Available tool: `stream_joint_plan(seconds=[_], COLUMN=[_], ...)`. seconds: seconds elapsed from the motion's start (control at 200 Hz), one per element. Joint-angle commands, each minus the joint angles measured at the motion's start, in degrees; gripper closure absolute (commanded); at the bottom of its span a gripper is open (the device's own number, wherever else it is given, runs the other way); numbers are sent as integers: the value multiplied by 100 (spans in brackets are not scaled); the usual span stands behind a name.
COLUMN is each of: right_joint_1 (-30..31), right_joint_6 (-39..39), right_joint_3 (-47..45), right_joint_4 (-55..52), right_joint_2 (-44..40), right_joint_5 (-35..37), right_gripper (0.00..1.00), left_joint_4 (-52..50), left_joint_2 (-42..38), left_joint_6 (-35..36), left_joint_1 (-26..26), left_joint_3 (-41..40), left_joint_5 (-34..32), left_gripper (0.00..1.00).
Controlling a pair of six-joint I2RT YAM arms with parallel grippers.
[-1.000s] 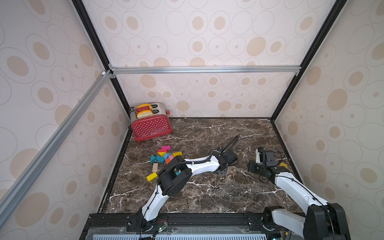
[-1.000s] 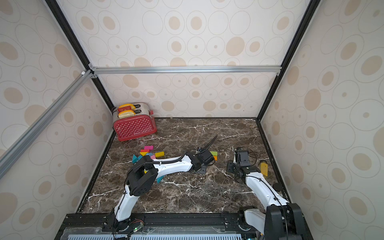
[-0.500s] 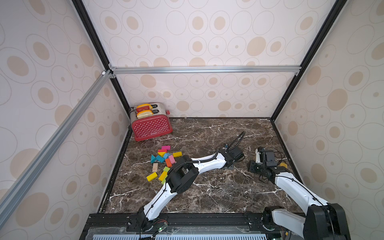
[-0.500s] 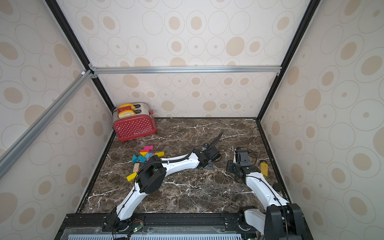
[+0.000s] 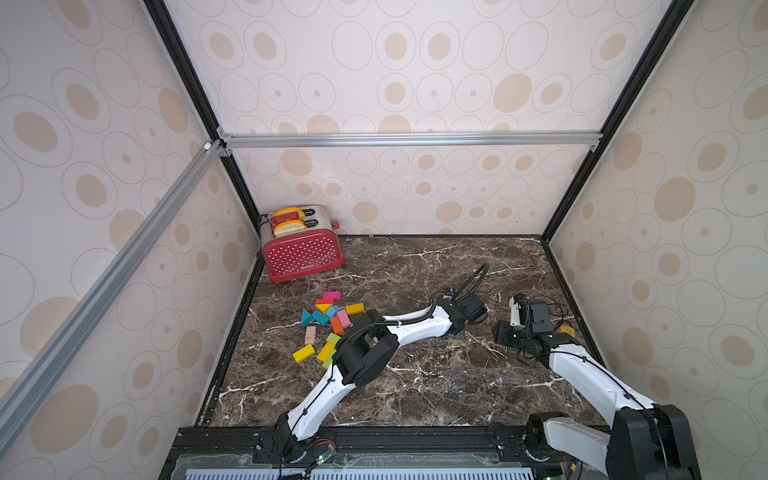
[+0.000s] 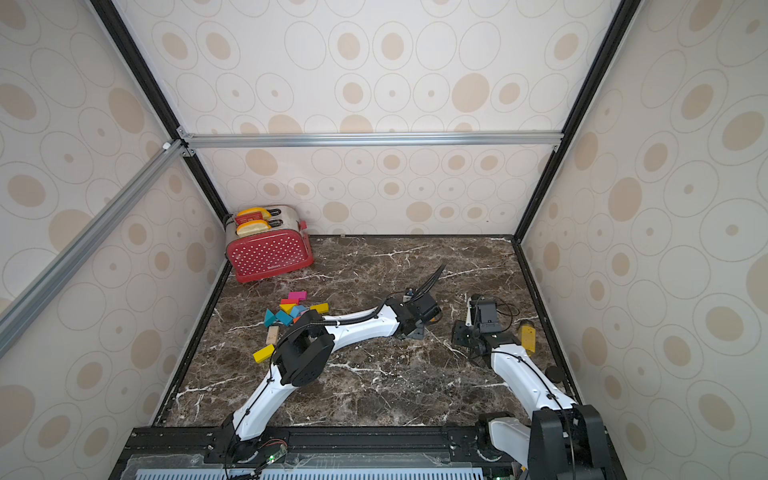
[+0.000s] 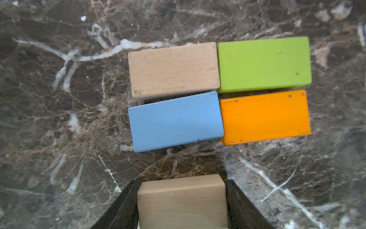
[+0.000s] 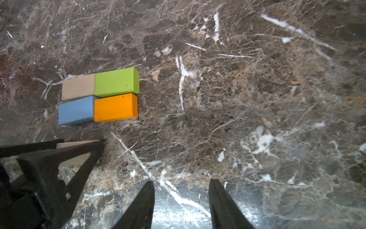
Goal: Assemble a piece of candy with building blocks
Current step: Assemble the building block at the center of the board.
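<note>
As left tool (image 7: 182,181) grips wood block (image 7: 181,204), four bricks (image 7: 176,121) lie parallel

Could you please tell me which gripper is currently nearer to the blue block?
Left. The left gripper, shut on a bare wooden block, hangs just short of the blue block; the right gripper stands open, farther off.

Close above a dark brown, white-veined marble worktop (image 8: 257,99). Four bricks lie flat in a tight two-by-two patch: a bare wood brick (image 8: 78,86) end to end with a green brick (image 8: 116,82), a blue brick (image 8: 76,110) beside the wood one, an orange brick (image 8: 115,108) beside the green. Near them the left gripper (image 8: 82,142) clasps a pale wooden block (image 8: 71,145). The right gripper (image 8: 181,181) holds its two black fingers apart over bare marble.
</note>
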Motion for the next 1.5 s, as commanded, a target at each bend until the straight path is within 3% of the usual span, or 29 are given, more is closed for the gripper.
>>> stream_joint_plan(seconds=[0.0,0.481,1.497], right_joint_1=[-33,-33,-33], right_joint_6=[13,11,-15], right_joint_3=[-61,-52,-92], right_joint_4=[22,64,121], right_joint_2=[73,185,243], right_joint_5=[-26,-147,-252], right_gripper=[51,51,52], left_joint_4=[-104,-59,-134], left_joint_2=[224,324,569], left_joint_6=[-2,169,80], left_joint_1=[41,155,296], left_joint_3=[72,195,412], left_joint_5=[-47,-43,-89], left_gripper=[43,38,38])
